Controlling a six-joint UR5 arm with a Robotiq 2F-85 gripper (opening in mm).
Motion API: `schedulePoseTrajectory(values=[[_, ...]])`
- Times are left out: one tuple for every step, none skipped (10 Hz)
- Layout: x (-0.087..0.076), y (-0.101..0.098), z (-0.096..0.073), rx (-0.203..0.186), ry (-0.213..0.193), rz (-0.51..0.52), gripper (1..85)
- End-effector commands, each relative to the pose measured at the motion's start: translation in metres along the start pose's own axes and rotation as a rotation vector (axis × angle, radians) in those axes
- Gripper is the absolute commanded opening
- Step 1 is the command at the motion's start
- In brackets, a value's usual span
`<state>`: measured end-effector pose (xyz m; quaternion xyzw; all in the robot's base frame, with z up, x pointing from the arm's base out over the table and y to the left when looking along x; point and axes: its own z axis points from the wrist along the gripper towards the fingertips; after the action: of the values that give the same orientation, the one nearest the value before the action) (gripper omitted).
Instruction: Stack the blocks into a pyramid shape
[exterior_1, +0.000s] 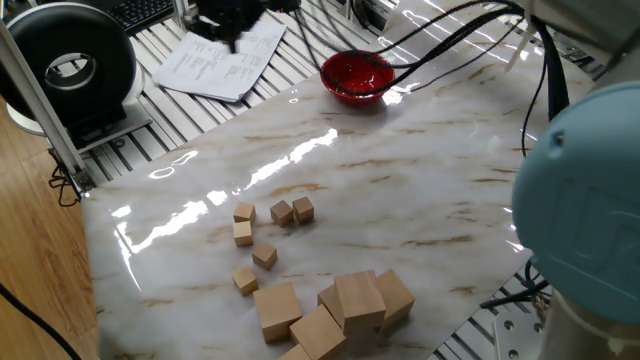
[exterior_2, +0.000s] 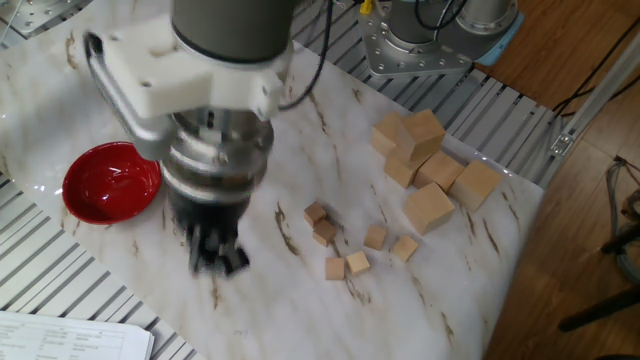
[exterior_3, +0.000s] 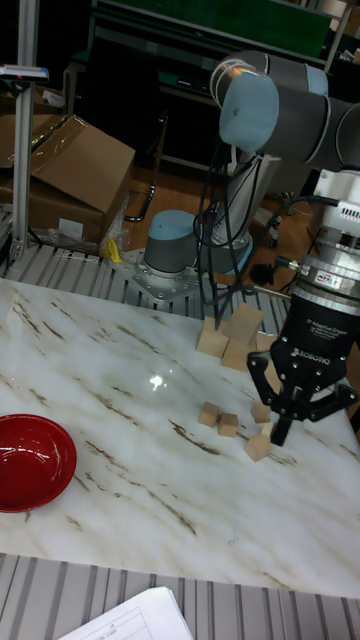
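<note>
1. Nothing of the pyramid is built yet: the six small plain tan wooden cubes (exterior_1: 262, 240) lie loose and single on the white marble-patterned table (exterior_1: 420, 190), none resting on another.

2. In one fixed view three cubes make a loose row, a fourth touches or nearly touches the row's end cube, and two more (exterior_1: 245, 280) lie apart from these, nearer the pile of much larger light-wood cubes (exterior_1: 335, 305) (which are not part of the job).

3. The robot's black two-finger gripper (exterior_3: 297, 415) hangs above the table with nothing between its fingers. In the tall fixed view the fingers (exterior_3: 282, 424) are nearly shut and point down.

4. In that view the small cubes (exterior_3: 219, 419) sit beside and just beyond the fingertips, one (exterior_3: 257, 447) close beside the nearer finger. The other fixed view shows the gripper (exterior_2: 215, 258) blurred and to the side of the cluster (exterior_2: 345, 245), between it and the shiny red bowl (exterior_2: 110, 183), so whether the fingers are directly over any cube is hard to say.

5. By my judgement the whole task is left: pick a cube, set a base row of three touching, then two on top, then one. The first grasp has not been made.
</note>
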<state>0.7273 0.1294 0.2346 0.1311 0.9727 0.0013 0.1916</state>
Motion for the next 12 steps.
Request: schedulePoseTrajectory(values=[[-0.001, 0.001, 0.002, 0.033, -0.038, -0.09, 0.7], [0.007, 0.011, 0.001, -0.011, -0.006, -0.019, 2.7], [0.012, 0.02, 0.001, -0.06, 0.01, -0.017, 3.0], [0.012, 0.015, 0.001, -0.073, 0.017, -0.092, 12.3], [0.018, 0.024, -0.001, -0.12, 0.052, -0.08, 12.3], [0.046, 0.034, -0.004, -0.147, 0.153, -0.18, 10.7], [0.049, 0.025, -0.003, -0.104, 0.174, -0.202, 2.7], [0.042, 0.03, -0.002, -0.111, 0.15, -0.142, 1.0], [0.042, 0.027, -0.001, -0.085, 0.156, -0.12, 1.0], [0.036, 0.019, 0.001, -0.033, 0.138, -0.129, 1.0], [0.035, 0.02, 0.002, -0.025, 0.14, -0.119, 1.0], [0.034, 0.006, 0.006, 0.015, 0.139, -0.157, 1.0]])
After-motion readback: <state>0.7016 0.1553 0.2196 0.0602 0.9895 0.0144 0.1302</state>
